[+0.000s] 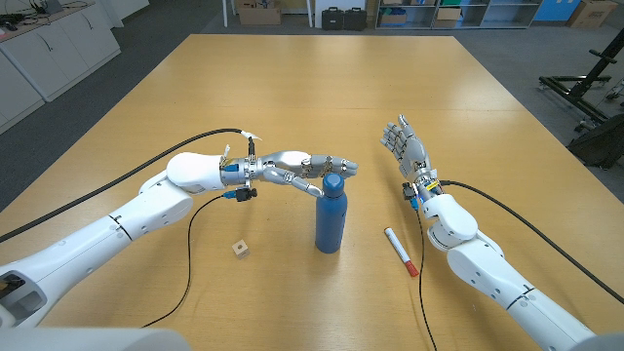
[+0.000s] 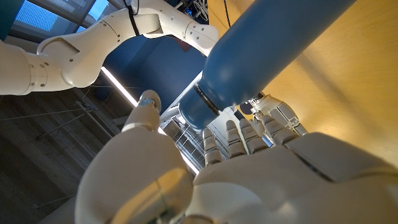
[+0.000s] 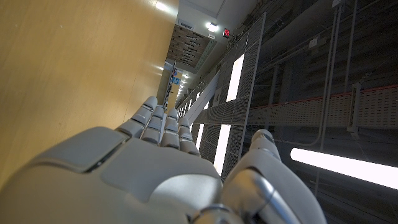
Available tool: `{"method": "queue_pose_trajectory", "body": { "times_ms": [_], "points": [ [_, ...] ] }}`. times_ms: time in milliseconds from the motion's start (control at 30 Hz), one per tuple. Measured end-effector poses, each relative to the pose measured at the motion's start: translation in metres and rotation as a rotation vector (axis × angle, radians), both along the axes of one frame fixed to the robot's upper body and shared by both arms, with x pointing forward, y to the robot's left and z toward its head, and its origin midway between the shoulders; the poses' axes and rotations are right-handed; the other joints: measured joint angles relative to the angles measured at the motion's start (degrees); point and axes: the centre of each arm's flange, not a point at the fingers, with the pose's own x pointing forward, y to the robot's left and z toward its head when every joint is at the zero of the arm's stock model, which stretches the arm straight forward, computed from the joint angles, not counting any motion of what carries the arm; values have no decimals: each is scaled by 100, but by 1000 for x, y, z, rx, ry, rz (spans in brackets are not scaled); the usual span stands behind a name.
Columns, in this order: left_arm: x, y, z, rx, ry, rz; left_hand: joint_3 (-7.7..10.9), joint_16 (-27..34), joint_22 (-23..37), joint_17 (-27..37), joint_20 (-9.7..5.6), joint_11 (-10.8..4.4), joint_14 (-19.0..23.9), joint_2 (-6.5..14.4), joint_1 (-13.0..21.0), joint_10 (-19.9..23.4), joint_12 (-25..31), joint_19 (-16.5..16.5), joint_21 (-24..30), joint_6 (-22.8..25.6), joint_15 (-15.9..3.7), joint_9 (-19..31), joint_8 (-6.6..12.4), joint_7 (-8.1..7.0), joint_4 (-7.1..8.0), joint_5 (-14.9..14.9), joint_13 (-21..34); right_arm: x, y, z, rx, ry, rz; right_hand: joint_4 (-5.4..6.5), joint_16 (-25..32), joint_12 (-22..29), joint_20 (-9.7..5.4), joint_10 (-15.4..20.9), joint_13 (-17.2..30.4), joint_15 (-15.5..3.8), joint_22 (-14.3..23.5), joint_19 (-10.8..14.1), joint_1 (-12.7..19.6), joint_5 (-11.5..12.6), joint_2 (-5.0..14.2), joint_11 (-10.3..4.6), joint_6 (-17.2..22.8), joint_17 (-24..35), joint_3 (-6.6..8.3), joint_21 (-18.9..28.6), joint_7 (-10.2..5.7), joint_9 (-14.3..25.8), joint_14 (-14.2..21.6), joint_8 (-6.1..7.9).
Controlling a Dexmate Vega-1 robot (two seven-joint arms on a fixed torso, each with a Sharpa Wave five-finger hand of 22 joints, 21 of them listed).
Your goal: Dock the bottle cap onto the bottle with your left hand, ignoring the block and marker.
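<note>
Bottle stands upright mid-worktop, cap on top. Left hand reaches over the cap — hold unclear. Right hand released. Should draw back left, keeping the bottle vertical.

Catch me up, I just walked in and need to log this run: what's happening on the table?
The robot's left hand is at the top of an upright blue bottle near the middle of the wooden table, fingers around the blue cap, which sits on the bottle's neck. The right hand is raised off to the side, open and holding nothing. A small block and a red-capped marker lie untouched on either side of the bottle.
</note>
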Motion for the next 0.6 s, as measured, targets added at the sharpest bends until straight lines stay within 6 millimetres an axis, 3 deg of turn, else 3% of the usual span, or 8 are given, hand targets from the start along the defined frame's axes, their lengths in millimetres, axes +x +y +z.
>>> {"method": "queue_pose_trajectory", "body": {
  "times_ms": [367,600],
  "points": [
    [0,8,9,-57,-56,63,-48,43,-1,-1,-21,-41,27,20,-197,128,106,21,46,95,1,-13,93,28,49,0,1,-3,-1,1,-1,-6,-4,0,0,0,0,31,0,0,0,0,0,0,0,31,0,0,0,-30,0,0,0,0],
    [3,15,11,-127,-54,117,-103,156,-1,-1,-122,-135,352,134,-310,467,237,307,117,462,7,-15,252,62,40,0,-23,-4,-2,2,-2,-13,-4,0,0,0,0,63,0,-32,0,0,0,0,0,0,0,0,0,-29,0,0,32,0]
  ]
}}
